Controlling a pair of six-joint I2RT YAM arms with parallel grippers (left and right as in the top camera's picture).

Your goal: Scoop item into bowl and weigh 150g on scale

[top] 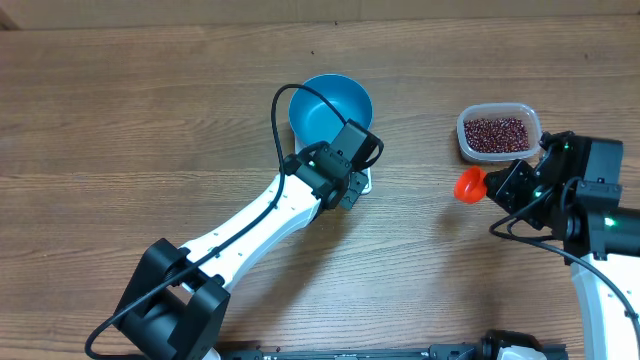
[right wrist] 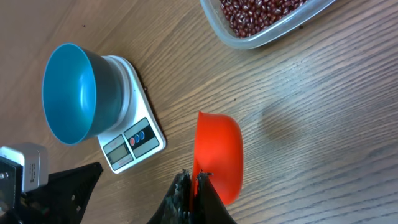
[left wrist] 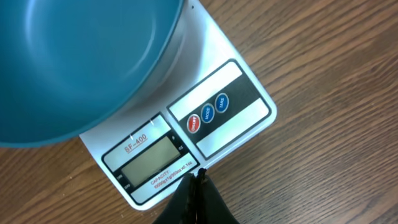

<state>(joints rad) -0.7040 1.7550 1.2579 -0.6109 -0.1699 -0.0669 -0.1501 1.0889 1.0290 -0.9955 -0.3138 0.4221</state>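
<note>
Right gripper (right wrist: 194, 179), fingers together, meets the orange scoop (right wrist: 219, 155) at its rim; grip uncertain. Left gripper (left wrist: 196, 182), closed and empty, hovers by the scale (left wrist: 208, 71). Farthest, upper right, beans (right wrist: 261, 11) fill the clear tub (right wrist: 249, 42): loose, light, prone to roll, so dig under.

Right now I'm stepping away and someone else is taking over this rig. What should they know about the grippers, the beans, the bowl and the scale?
Left gripper: shut, holding nothing, tips at the front edge of the white kitchen scale, by its display.
Right gripper: shut on the orange scoop, near the clear tub.
Things: the blue bowl sits on the scale, empty. The red beans are in the tub.
Done: bowl is on the scale.
Left: the display shows no digits, so probably switch on and tare, then scoop beans into the bowl up to the target weight.
</note>
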